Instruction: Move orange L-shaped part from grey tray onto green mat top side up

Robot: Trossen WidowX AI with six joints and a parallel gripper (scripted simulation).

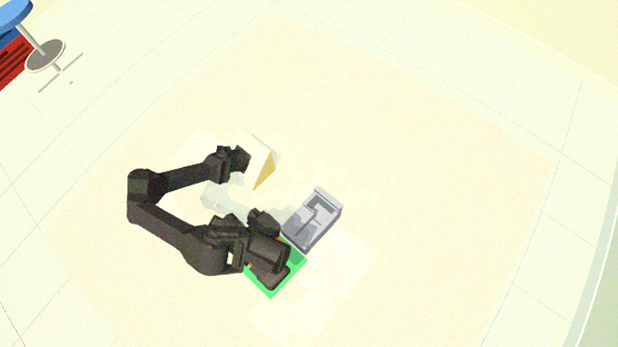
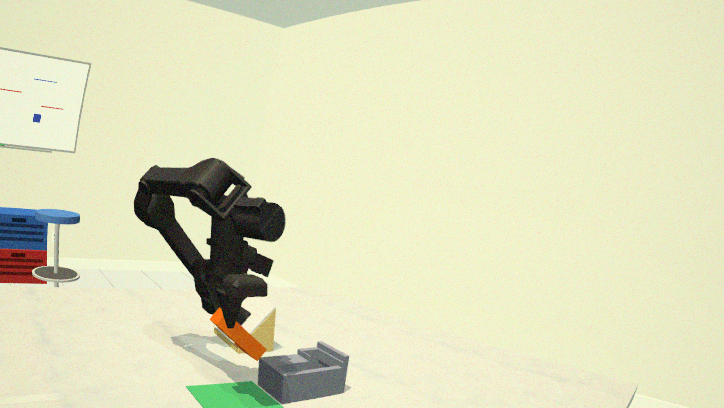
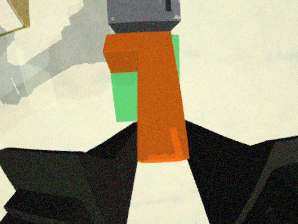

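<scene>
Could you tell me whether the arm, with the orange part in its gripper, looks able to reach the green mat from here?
Probably yes: the gripper holds the orange part tilted, already over the green mat, clear of the grey tray.

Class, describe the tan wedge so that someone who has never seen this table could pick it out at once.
Start at the black robot arm and drop to its base on the pale table. The tan wedge stands there, behind the grey tray and the orange L-shaped part held tilted in the hand. It alone is triangular and sandy.
</scene>
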